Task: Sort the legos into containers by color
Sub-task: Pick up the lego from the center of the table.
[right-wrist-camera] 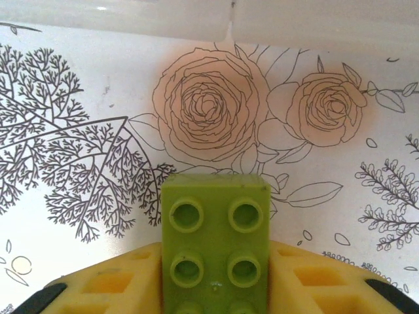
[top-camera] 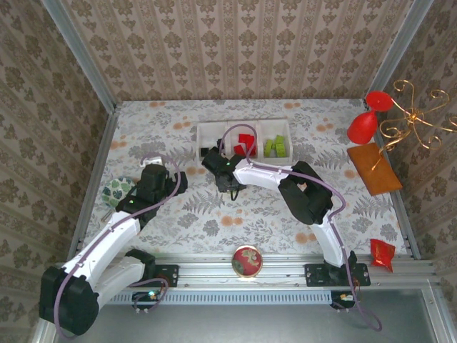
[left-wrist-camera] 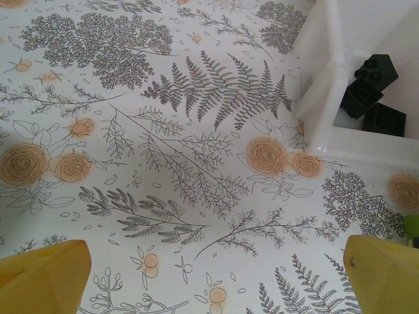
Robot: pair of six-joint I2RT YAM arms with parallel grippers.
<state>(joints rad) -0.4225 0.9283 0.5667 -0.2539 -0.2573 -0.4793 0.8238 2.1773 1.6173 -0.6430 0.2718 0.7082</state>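
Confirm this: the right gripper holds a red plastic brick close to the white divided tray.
Not red: the right wrist view shows the right gripper shut on a lime-green studded plastic brick, close to the white translucent divided tray.

The white left arm [top-camera: 107, 243] angles up and rightward from its base, ending in a black wrist. The left gripper [left-wrist-camera: 215, 278] points downward, its yellow fingers [left-wrist-camera: 46, 275] spread wide. The right arm [top-camera: 268, 174] folds at the elbow and reaches leftward. The right gripper [right-wrist-camera: 216, 281] is clamped on a lime-green plastic brick [right-wrist-camera: 216, 222].
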